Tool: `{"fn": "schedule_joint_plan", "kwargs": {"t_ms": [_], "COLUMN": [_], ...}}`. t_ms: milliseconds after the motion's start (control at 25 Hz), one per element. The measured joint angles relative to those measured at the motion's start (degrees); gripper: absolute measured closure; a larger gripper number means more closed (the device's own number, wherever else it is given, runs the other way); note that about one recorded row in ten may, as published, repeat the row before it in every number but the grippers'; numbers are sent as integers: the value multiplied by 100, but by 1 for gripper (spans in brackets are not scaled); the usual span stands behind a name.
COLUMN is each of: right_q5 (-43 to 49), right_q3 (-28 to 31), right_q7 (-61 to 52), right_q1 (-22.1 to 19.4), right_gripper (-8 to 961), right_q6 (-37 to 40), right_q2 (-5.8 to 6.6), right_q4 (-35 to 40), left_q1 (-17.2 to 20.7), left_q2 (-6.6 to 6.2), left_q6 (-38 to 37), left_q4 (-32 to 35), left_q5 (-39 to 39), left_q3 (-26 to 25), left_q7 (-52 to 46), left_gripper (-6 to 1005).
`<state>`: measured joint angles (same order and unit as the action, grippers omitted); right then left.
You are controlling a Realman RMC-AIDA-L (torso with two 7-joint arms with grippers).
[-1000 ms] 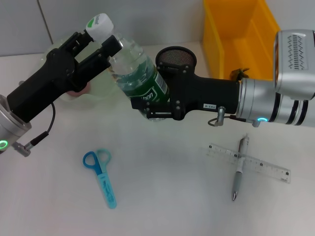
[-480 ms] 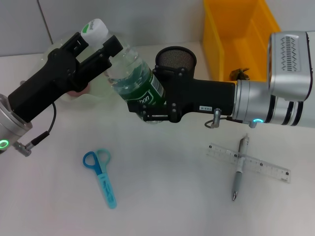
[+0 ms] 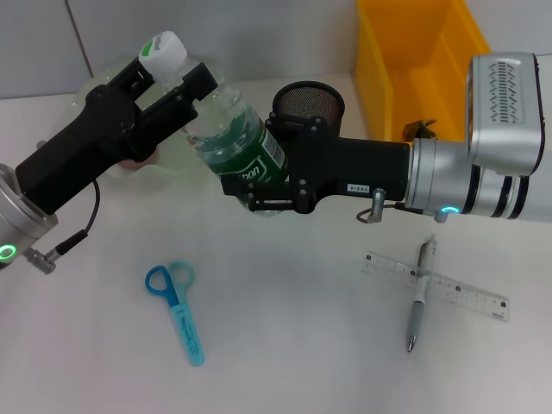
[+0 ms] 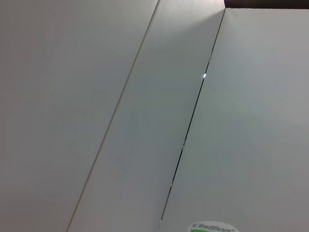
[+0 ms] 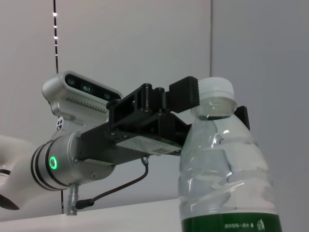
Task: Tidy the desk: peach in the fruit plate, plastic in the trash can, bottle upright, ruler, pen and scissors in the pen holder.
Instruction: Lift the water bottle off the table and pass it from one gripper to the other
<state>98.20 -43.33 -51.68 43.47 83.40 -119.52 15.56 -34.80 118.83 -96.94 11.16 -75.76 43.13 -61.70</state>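
My right gripper holds a clear water bottle [image 3: 226, 121] with a green label and white cap, tilted above the desk. My left gripper [image 3: 177, 76] is closing on its neck just under the cap. My right gripper [image 3: 263, 194] is shut on its lower body. The right wrist view shows the bottle [image 5: 224, 169] with the left gripper [image 5: 215, 110] flanking its neck. The blue scissors [image 3: 177, 310] lie at the front left. A pen [image 3: 419, 297] lies across a clear ruler [image 3: 448, 289] at the front right. The black mesh pen holder [image 3: 309, 99] stands behind the right gripper. The peach [image 3: 138, 161] peeks out under the left arm by the fruit plate [image 3: 183, 147].
A yellow bin [image 3: 405, 60] stands at the back right with a small dark scrap [image 3: 420, 129] in it. The bottle cap [image 4: 212, 227] shows in the left wrist view, against grey wall panels. Bare desk lies between the scissors and the ruler.
The bottle and the right gripper shifted slightly left, and the cap end moved left and slightly down. The scissors, pen and ruler stayed put.
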Motion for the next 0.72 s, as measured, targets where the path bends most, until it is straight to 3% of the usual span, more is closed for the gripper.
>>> {"fn": "schedule_joint_plan", "kwargs": {"t_ms": [360, 600, 720], "right_q5": [33, 36, 38], "right_q3": [1, 1, 0], "right_q7": [3, 3, 2], "right_q1": [4, 3, 3], "right_gripper": [176, 176, 177], "right_q6": [-55, -33, -22], "right_q2": [0, 0, 0], "right_q4": [-11, -11, -10], "left_q1": [2, 5, 16], "left_q2": [-1, 8, 8], "left_q6": [-15, -2, 2], "left_q4": [1, 1, 0], "left_q5": [-2, -1, 0], "left_q3": [-41, -28, -27], "left_q7": [-8, -54, -61], "left_gripper": [324, 505, 500]}}
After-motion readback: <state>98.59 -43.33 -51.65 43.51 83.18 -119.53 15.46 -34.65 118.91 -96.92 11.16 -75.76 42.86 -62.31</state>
